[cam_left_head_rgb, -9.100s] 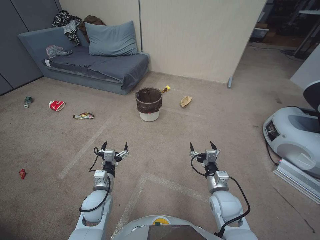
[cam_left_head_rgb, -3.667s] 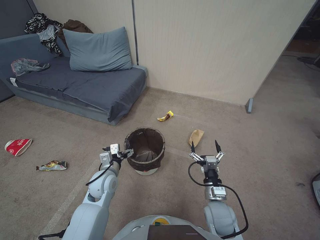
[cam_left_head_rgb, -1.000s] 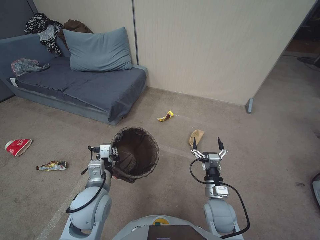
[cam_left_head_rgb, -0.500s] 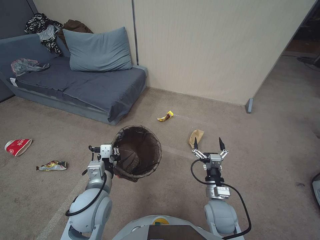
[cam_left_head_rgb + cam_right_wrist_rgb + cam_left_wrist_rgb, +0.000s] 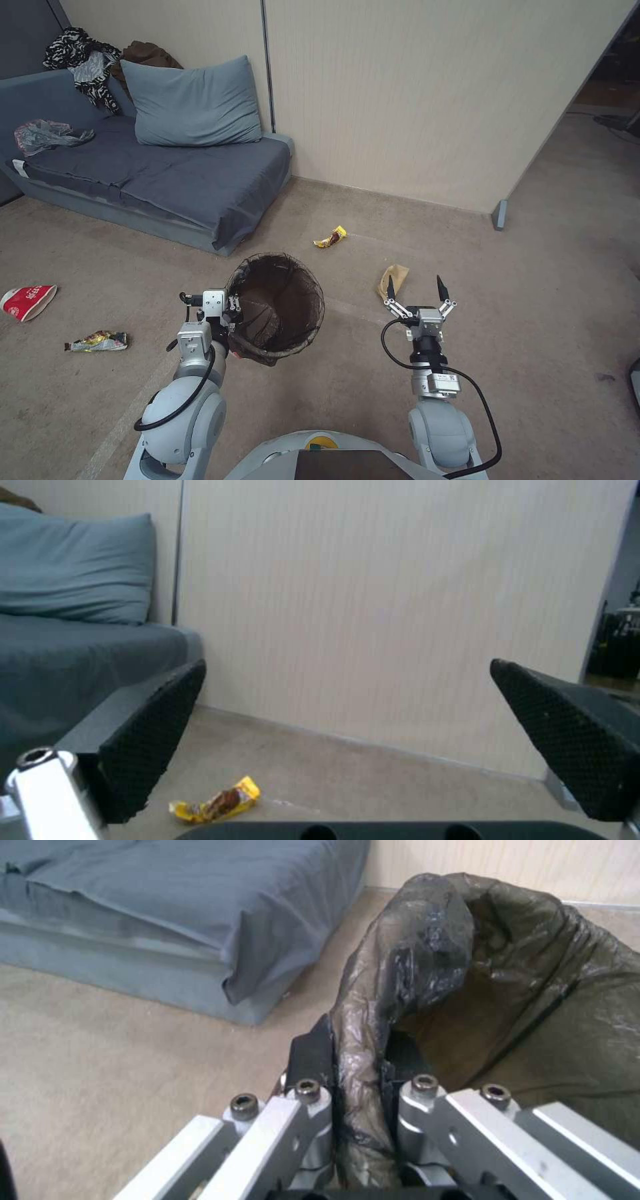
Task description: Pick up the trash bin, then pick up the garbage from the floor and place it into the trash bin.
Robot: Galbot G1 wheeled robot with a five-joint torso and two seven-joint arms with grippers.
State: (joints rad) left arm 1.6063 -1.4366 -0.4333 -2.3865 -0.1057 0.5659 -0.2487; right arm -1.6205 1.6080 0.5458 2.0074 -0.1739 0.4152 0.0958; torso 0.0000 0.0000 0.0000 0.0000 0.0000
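The trash bin (image 5: 277, 310), lined with a dark brown bag, hangs tilted above the carpet. My left gripper (image 5: 230, 312) is shut on its near-left rim; the left wrist view shows the bag-covered rim (image 5: 363, 1090) pinched between the fingers. My right gripper (image 5: 414, 288) is open and empty, held above the floor right of the bin. Garbage lies about: a tan paper tray (image 5: 393, 277) just beyond the right gripper, a yellow wrapper (image 5: 331, 237) (image 5: 217, 800) near the wall, a second wrapper (image 5: 93, 341) and a red-and-white cup (image 5: 27, 301) at the left.
A grey sofa (image 5: 167, 180) with a blue pillow (image 5: 190, 103), clothes (image 5: 80, 57) and a plastic bag (image 5: 43, 133) stands at the back left. A beige partition wall (image 5: 427, 100) runs behind, ending at a foot (image 5: 498, 215). Open carpet lies to the right.
The left gripper has lifted the bin off the floor over the last seconds. In the last half second the view shifted slightly; the arms and the bin hold about the same pose.
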